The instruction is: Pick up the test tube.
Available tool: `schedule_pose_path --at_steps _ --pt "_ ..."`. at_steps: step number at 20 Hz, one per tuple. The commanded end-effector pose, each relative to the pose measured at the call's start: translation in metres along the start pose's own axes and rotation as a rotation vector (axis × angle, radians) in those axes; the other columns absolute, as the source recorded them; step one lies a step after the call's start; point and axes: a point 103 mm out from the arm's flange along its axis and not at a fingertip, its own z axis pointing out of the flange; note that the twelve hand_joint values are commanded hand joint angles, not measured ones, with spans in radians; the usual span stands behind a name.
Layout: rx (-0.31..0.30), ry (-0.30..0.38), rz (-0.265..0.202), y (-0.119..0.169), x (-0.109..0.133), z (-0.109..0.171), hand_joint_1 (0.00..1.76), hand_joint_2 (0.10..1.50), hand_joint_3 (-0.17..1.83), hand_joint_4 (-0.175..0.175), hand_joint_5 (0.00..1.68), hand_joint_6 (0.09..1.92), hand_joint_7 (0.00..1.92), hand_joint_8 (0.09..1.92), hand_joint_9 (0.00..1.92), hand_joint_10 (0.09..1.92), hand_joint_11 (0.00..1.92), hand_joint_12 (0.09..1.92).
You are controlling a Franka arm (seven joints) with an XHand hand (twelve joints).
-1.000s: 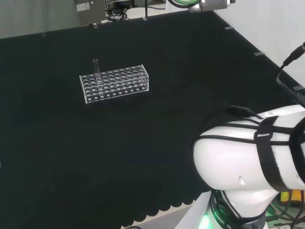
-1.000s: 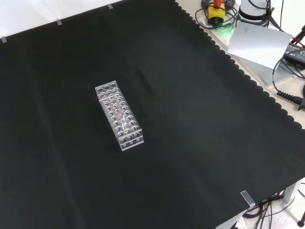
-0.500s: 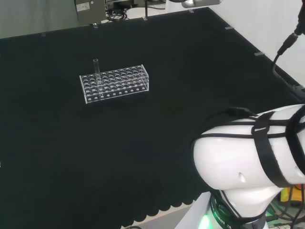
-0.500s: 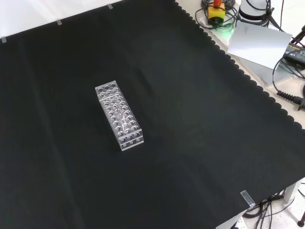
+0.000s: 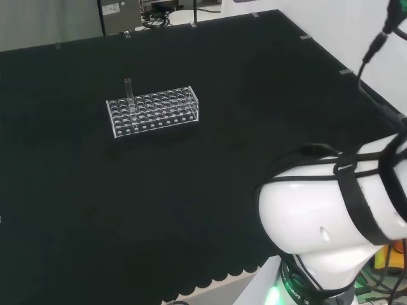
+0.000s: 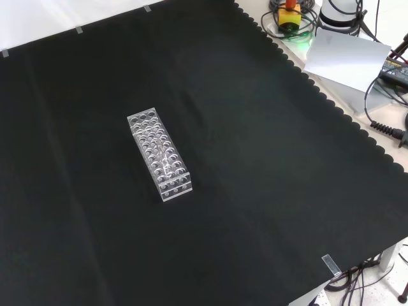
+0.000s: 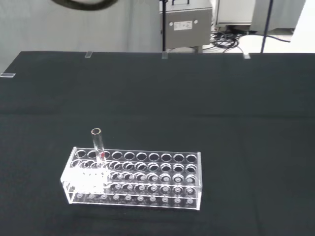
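A clear test tube (image 5: 128,89) stands upright in a clear plastic rack (image 5: 152,112) with many holes, a few holes in from the rack's left end in the head view. The wrist view has the tube (image 7: 98,144) rising above the rack (image 7: 133,178), with a small red mark low on it, seen from some distance. In the front view the rack (image 6: 159,153) lies lengthwise near the middle of the black cloth, and the tube (image 6: 167,157) is hard to make out among the holes. Nothing touches the tube or the rack.
The arm's own white link (image 5: 331,219) with black straps fills the head view's lower right. Cables and a yellow and red device (image 6: 290,14) lie beyond the cloth's scalloped edge. A grey box (image 7: 188,23) stands behind the bench.
In the head view the arm's upper part has left the top edge and the white link has shifted slightly. The rack and tube have not moved.
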Motion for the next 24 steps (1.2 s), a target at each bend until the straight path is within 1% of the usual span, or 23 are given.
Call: schedule_pose_path --at_steps 1,4,8,11,13,15,18,24 --pt "0.086 -0.012 -0.126 0.091 0.044 0.032 0.81 0.73 0.49 -0.109 0.45 0.09 0.58 0.89 0.57 0.87 0.33 1.51" --pt "0.108 -0.018 -0.139 0.112 0.053 0.04 0.83 0.72 0.5 -0.111 0.46 0.1 0.6 0.89 0.6 0.86 0.35 1.5" --pt "0.138 -0.026 -0.141 0.137 0.063 0.054 0.84 0.72 0.51 -0.114 0.46 0.1 0.62 0.9 0.63 0.87 0.36 1.49" --pt "0.158 -0.033 -0.15 0.154 0.073 0.067 0.84 0.71 0.54 -0.116 0.46 0.11 0.63 0.9 0.65 0.85 0.38 1.48" --pt "0.188 -0.041 -0.153 0.164 0.076 0.076 0.84 0.71 0.54 -0.117 0.46 0.11 0.64 0.9 0.66 0.85 0.38 1.48" --pt "0.214 -0.038 -0.144 0.175 0.08 0.085 0.85 0.71 0.55 -0.118 0.46 0.11 0.64 0.9 0.66 0.85 0.39 1.48" --pt "0.246 -0.012 -0.127 0.188 0.085 0.1 0.85 0.7 0.55 -0.119 0.47 0.12 0.65 0.9 0.66 0.84 0.39 1.48" --pt "0.316 -0.027 -0.121 0.205 0.093 0.134 0.86 0.7 0.56 -0.126 0.49 0.13 0.65 0.9 0.66 0.84 0.38 1.48"
